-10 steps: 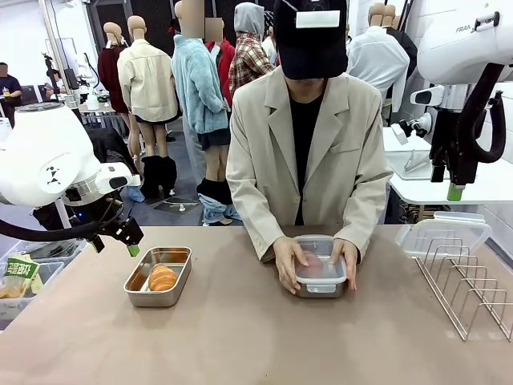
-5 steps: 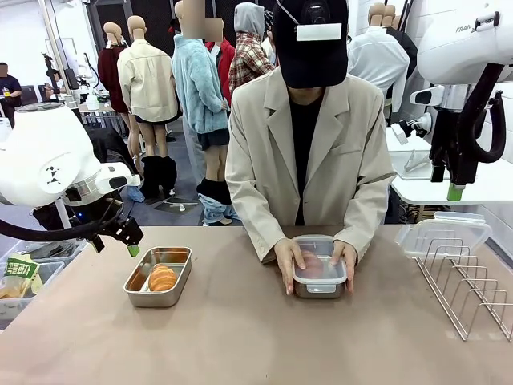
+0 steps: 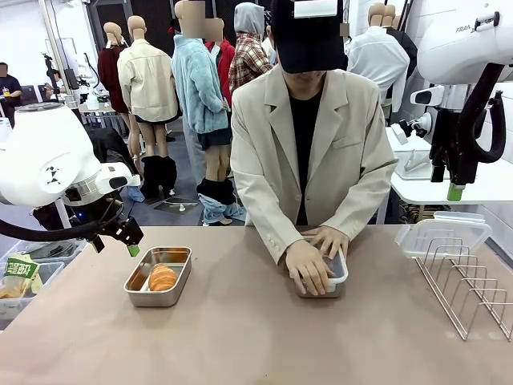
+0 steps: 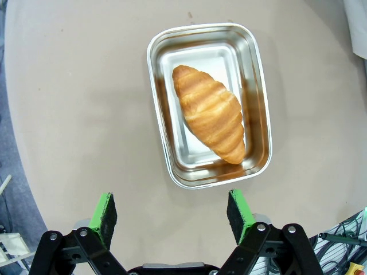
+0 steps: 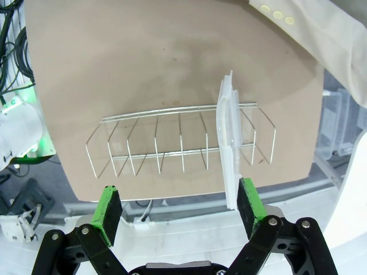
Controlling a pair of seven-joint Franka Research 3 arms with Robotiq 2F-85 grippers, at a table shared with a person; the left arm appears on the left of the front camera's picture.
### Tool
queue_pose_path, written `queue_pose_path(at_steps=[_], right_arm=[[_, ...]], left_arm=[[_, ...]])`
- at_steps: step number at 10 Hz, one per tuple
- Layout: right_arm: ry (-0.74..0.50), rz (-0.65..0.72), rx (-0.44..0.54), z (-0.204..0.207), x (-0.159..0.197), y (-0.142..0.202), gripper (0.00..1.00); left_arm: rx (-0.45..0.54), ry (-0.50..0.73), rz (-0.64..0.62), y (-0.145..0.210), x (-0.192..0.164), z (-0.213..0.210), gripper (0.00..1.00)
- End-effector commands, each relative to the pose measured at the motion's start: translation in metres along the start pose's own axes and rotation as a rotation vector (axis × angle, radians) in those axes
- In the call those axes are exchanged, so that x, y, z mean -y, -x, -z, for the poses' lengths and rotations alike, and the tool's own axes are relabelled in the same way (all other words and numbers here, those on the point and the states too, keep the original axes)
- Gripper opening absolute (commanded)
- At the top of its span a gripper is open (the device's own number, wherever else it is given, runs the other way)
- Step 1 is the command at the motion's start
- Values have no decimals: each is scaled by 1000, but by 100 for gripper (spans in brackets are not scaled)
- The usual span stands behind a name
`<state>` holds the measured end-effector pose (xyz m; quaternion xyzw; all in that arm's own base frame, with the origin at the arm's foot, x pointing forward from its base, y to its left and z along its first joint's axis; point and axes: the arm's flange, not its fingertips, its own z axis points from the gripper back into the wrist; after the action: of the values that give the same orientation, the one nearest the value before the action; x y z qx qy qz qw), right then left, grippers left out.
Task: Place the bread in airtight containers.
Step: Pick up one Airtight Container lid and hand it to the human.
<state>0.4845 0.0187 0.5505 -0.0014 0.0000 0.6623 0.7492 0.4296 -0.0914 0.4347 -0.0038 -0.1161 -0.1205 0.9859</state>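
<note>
One croissant (image 4: 209, 113) lies diagonal in the open steel tin (image 4: 259, 97), table's left side. It looks light, flaky, crushable (pinch gently across the ridged middle). Tin's shiny, smooth, w/ rounded corners. Left gripper (image 4: 171, 209) & right gripper (image 5: 178, 207) both spread wide, empty. Person's hands (image 3: 313, 261) cover the 2nd tin (image 3: 339, 278).

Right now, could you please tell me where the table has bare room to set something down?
Free: the patch between the open tin and the person's tin, and the near strip of table in front of both. Crowded: the right side, taken by the rack and its lid.
</note>
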Motion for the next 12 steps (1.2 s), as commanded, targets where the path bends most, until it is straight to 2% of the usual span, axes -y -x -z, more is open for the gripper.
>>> queue_pose_path(at_steps=[1, 12], right_arm=[[-11, 0, -14, -2, 2, 1, 100], [-11, 0, -14, -2, 2, 1, 100]], left_arm=[[9, -7, -16, -1, 1, 0, 100], [9, -7, -16, -1, 1, 0, 100]])
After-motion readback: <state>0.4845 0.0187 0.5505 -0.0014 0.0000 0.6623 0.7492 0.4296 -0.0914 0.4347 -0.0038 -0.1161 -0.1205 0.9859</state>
